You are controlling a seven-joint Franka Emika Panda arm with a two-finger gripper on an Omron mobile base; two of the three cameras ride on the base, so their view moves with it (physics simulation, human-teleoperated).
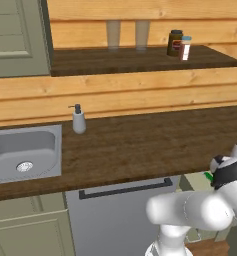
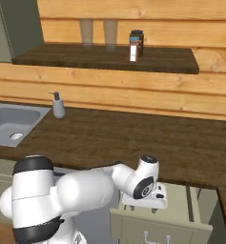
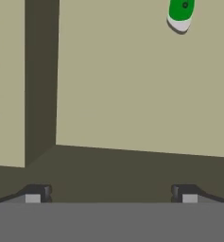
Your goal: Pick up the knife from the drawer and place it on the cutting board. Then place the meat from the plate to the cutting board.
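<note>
Gripper (image 3: pixel 111 194) nearest the hand camera: fingertips (image 3: pixel 34 194) wide apart, nothing between them, hanging over the pale floor of the open drawer (image 3: pixel 146 85). The knife's green handle (image 3: pixel 181 12) lies at the far end of the drawer floor, well apart from the fingers. In the right base view the hand sits above the drawer (image 2: pixel 181 209), below the dark wooden counter (image 2: pixel 133 138).

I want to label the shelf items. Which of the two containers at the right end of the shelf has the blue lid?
The smaller white bottle, standing in front of the dark brown jar; that jar is larger, with a dark lid and a red label.
</note>
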